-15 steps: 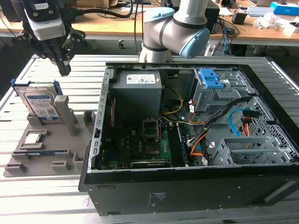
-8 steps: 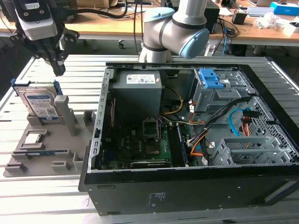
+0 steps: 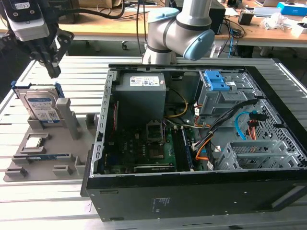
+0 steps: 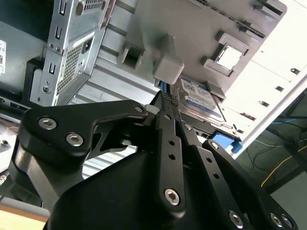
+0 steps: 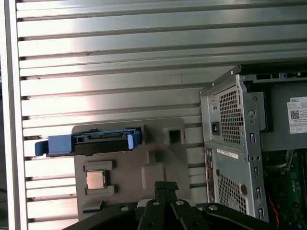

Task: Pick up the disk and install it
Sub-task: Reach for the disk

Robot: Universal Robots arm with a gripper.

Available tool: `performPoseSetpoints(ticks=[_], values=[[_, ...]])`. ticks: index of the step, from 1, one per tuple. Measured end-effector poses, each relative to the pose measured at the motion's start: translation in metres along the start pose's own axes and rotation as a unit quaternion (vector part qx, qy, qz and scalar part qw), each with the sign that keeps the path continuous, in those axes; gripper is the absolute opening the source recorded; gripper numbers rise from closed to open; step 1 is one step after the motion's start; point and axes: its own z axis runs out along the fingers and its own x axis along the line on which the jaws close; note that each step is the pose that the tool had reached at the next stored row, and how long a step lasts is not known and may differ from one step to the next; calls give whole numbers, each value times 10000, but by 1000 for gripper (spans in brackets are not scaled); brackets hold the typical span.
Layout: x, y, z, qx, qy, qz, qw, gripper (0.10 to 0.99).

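Nothing of the task is seen to be done yet. The disk [image 3: 42, 105] is stood on its edge in a slot of the grey holder [image 3: 72, 143], which is laid on the bench [image 3: 48, 206] at the exterior view's left of the open computer case [image 3: 192, 196]. In both wrist views the disk [image 4: 201, 100] [image 5: 96, 140] is seen seated in that holder, with its blue frame around it. A small square chip [image 3: 33, 142] is set in another pocket of the same holder.

The end effector [image 3: 52, 71] is held above the disk, near its upper edge, and a gap between the two can be made out in the exterior view. Its fingers are drawn together in both wrist views [image 4: 168, 99] [image 5: 165, 186], and nothing is gripped between them.

Inside the case, the grey drive bay [image 3: 216, 96] with its blue latch is seen without the disk. Both the pick-up and the fitting are therefore judged to be left to do.
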Motion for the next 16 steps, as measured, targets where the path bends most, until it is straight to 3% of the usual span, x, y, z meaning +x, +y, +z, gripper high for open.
performPoseSetpoints(ticks=[16], values=[[257,-19,-7,0,0,0,10000,106]])
